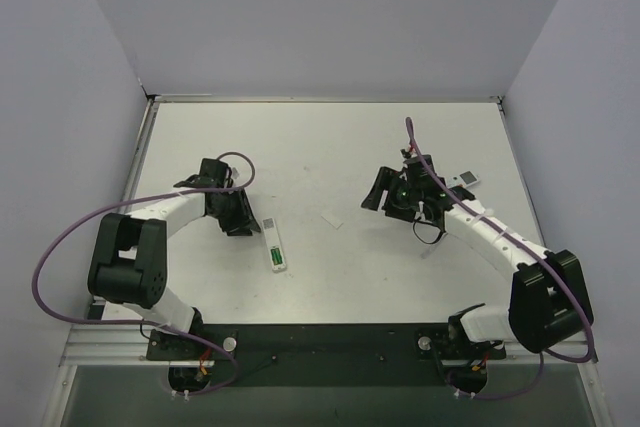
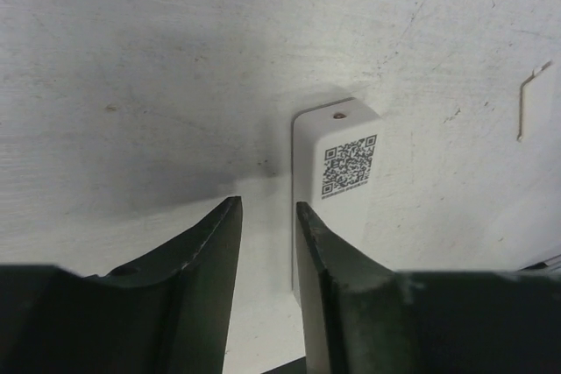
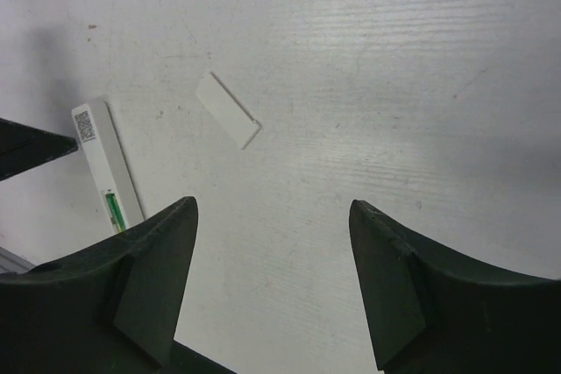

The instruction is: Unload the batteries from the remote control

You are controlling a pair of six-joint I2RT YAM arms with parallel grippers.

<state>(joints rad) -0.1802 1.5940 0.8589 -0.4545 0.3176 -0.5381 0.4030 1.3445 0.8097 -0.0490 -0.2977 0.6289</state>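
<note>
White table (image 1: 330, 147), both arms out over it. Left arm (image 1: 130, 257) reaches in from the left, right arm (image 1: 500, 242) from the right.

Remote control (image 1: 276, 245): slim white bar on the table left of centre, back side up. Its long axis runs roughly near-to-far with a slight tilt. QR sticker is at the far end, open battery bay at the near end.

Left gripper (image 2: 267, 209): jaws a narrow gap apart, nothing between them. It is low, at the remote's far QR end. In the left wrist view the remote lies just outside one finger (image 2: 337, 286), beside it, not in the gap. Long axis runs about parallel to the fingers.

Right gripper (image 3: 272, 208): jaws wide apart, empty, hovering well to the right of the remote. Left is clearly the nearer one.

Second small white device (image 1: 462, 182) sits by the right arm, probably another remote. Can't tell whether it holds cells.

Battery cover (image 1: 332, 220): thin white rectangle lying loose between the two grippers, apart from the remote.

Green battery (image 1: 277, 260): still seated in the bay at the near end. Only green shows, count unclear, no blue cells made out.

Judgement: unloading not done. Left needs a small sideways shift to straddle the remote.
</note>
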